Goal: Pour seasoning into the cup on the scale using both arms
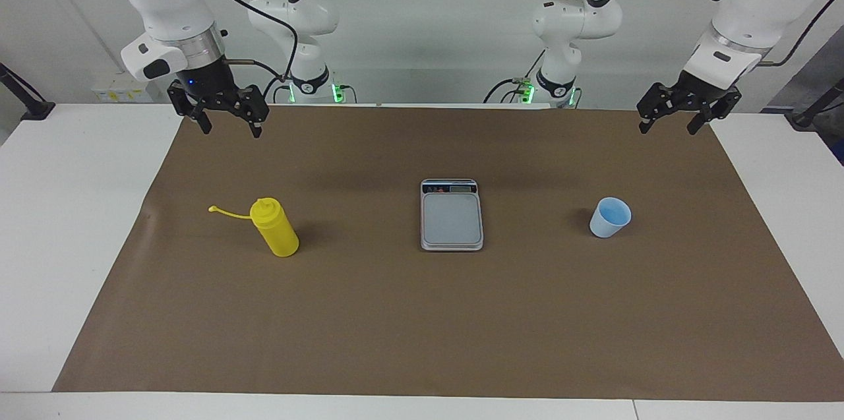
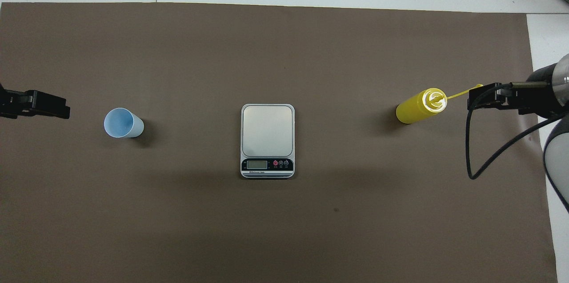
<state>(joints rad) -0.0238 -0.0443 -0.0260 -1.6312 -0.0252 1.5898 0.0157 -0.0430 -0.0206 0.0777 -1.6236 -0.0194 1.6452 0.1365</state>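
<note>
Nothing gripped yet: we fetch the cup first
In the facing view, cup (image 1: pixel 610 217) sits mid-right, scale (image 1: pixel 452 215) centre, seasoning (image 1: pixel 277 229) mid-left; left gripper (image 1: pixel 670 124) upper right, right gripper (image 1: pixel 231 126) upper left, jaws apart; we should grasp the cup low and level

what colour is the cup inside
Brighter blue inside the pale blue cup, best seen in the overhead view.

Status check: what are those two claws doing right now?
Left gripper, right gripper: open, empty, raised. Cup beside bare scale. Seasoning untouched.
</note>
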